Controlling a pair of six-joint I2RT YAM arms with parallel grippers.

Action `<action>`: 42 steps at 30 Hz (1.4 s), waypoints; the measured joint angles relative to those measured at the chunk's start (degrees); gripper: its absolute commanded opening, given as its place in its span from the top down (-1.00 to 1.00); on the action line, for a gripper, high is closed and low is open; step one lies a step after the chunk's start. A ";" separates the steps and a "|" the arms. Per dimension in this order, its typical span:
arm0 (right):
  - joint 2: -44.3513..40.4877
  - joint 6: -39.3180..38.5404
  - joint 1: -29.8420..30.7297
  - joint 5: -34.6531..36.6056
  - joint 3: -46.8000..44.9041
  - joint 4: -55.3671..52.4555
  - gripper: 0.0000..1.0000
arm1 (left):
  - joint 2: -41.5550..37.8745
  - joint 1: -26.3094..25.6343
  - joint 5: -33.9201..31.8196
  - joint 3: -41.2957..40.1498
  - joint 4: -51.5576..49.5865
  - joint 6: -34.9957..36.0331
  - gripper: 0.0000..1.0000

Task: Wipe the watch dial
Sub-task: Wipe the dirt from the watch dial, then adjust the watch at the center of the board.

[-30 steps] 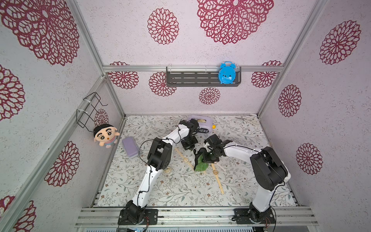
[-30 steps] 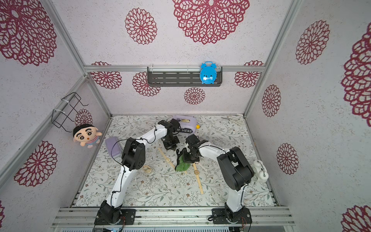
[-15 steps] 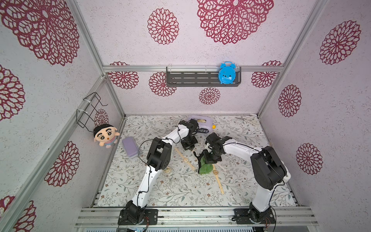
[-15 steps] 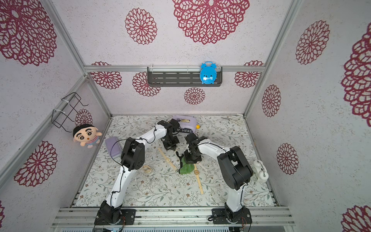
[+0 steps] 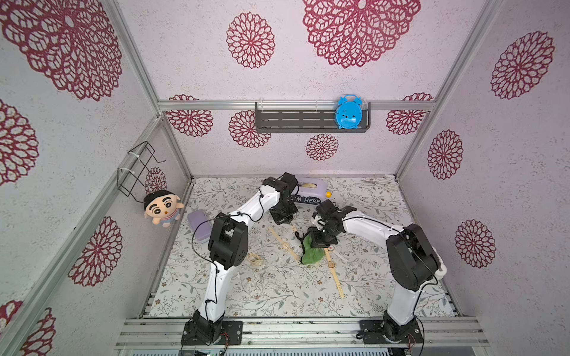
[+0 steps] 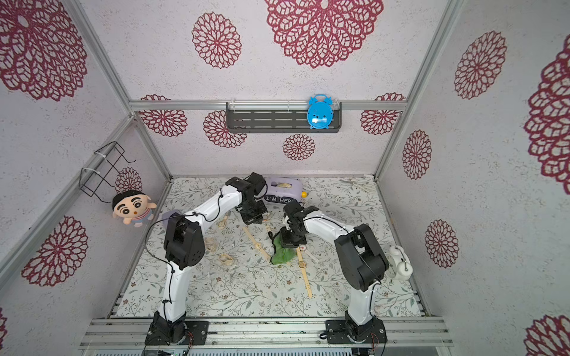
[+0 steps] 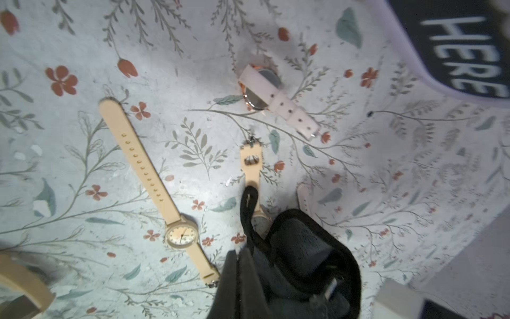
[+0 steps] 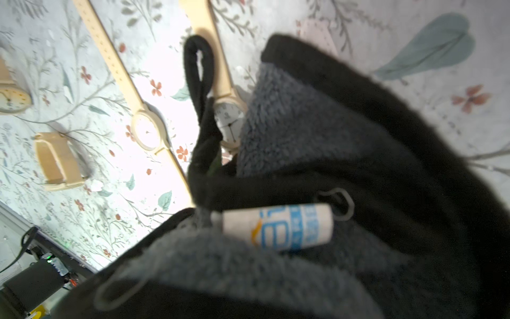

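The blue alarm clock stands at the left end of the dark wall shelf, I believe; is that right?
Not quite: the blue alarm clock stands at the right end of the dark wall shelf, not the left. Both top views show this.

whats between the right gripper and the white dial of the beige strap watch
The grey fleece cloth with black trim, held by the right gripper, drapes over part of the white dial; the right wrist view shows it.
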 measured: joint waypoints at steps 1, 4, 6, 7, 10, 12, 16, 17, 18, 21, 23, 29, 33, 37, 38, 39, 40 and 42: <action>-0.22 0.07 -0.07 -0.17 0.35 0.09 1.00 | -0.83 -0.02 -0.04 0.00 -0.04 0.00 0.99; -2.12 1.05 -0.59 -1.62 0.52 0.74 1.00 | -1.55 -0.26 -0.04 0.00 -0.11 0.20 0.75; -4.70 2.10 -1.55 -2.69 0.15 1.44 1.00 | -1.38 -0.42 0.00 0.00 -0.13 0.37 0.50; -6.54 2.73 -2.36 -3.37 -0.33 1.92 1.00 | -1.22 -0.50 0.04 0.00 -0.13 0.42 0.21; -12.79 4.57 -5.97 -4.90 -2.05 2.78 1.00 | -0.90 -1.20 0.04 0.31 -0.24 0.63 -0.72; -16.74 5.57 -8.74 -5.27 -2.89 2.93 1.00 | -0.22 -1.88 0.00 1.57 -0.87 0.66 -0.95; -23.45 6.49 -13.29 -5.07 -4.31 2.86 1.00 | 1.77 -3.80 -0.07 5.51 -1.99 0.81 -0.95; -24.72 6.58 -13.99 -4.92 -4.85 2.91 1.00 | 2.19 -4.26 -0.07 6.25 -2.23 0.83 -0.95; -25.97 6.60 -14.62 -4.74 -5.55 2.75 1.00 | 2.58 -4.79 -0.07 6.88 -2.38 0.85 -0.95; -28.81 6.64 -16.48 -4.31 -8.17 2.34 1.00 | 4.07 -6.36 -0.04 8.57 -2.86 0.90 -0.99; -30.32 6.97 -17.79 -3.74 -10.25 1.86 1.00 | 5.09 -7.30 -0.02 9.38 -2.93 0.79 -0.91; -34.71 7.58 -22.29 -0.28 -15.96 -0.72 1.00 | 7.78 -9.68 -0.02 11.26 -3.56 0.61 -0.52; -36.92 7.67 -24.24 1.20 -18.47 -1.22 1.00 | 9.25 -11.50 0.02 11.85 -3.63 0.33 -0.33; -37.27 7.74 -25.11 1.90 -19.02 -1.88 1.00 | 10.36 -13.05 0.22 11.91 -3.54 -0.92 -0.13; -37.27 7.74 -25.16 1.99 -19.02 -1.90 1.00 | 10.67 -13.27 0.22 12.02 -3.52 -1.33 -0.01; -37.27 7.74 -25.20 2.08 -19.02 -1.90 1.00 | 11.02 -13.46 0.20 12.26 -3.45 -2.08 0.20; -37.27 7.74 -25.22 2.29 -19.04 -1.88 1.00 | 11.54 -13.60 0.20 12.79 -3.39 -2.73 0.35; -37.24 7.72 -25.24 2.38 -19.04 -1.92 1.00 | 12.79 -13.60 0.17 14.10 -3.06 -4.20 0.77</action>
